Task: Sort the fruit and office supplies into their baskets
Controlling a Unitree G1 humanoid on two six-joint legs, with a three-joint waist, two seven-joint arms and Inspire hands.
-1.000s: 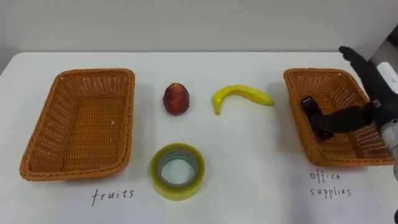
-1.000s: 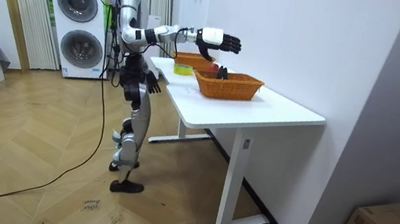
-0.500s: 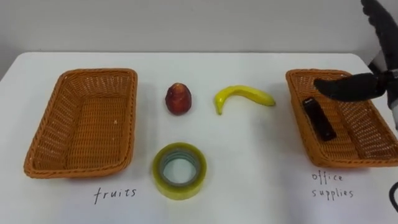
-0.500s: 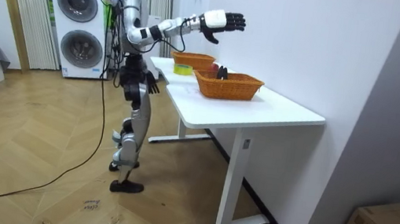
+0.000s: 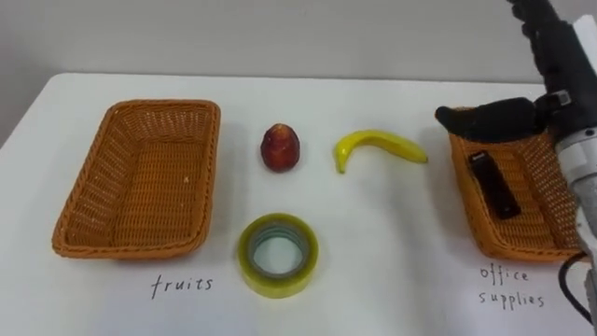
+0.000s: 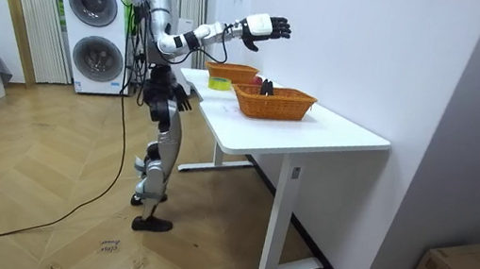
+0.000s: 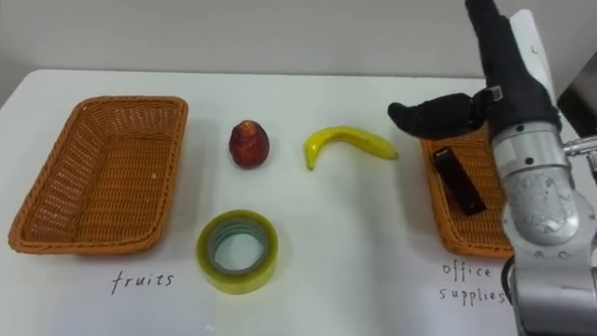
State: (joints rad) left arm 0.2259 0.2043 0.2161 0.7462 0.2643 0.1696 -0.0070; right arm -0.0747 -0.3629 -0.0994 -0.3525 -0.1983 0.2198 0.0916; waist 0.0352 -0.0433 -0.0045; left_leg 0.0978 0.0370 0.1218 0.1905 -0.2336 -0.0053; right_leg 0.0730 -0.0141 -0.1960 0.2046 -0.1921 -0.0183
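Observation:
A red apple [image 5: 280,147] and a yellow banana [image 5: 378,147] lie mid-table, with a roll of yellowish tape [image 5: 278,255] nearer me. The left wicker basket [image 5: 89,201], labelled for fruit, holds nothing. In the right wicker basket [image 5: 476,233], labelled for office supplies, lies a black stapler-like item [image 5: 494,184]. My right hand [image 5: 552,70] hangs open above that basket's far left corner, holding nothing, its thumb [image 7: 434,114] pointing toward the banana. In the room view the right hand [image 6: 266,27] is raised high over the table. My left hand [image 6: 184,99] stays low by my waist.
I stand at the long side of a white desk [image 6: 317,132] set against a white wall. The table's top runs on below the handwritten labels. Washing machines [image 6: 93,31] stand behind me.
My right hand has lifted out of the right basket and now hovers above it, open; the black item stays in the basket. The eye view has shifted slightly.

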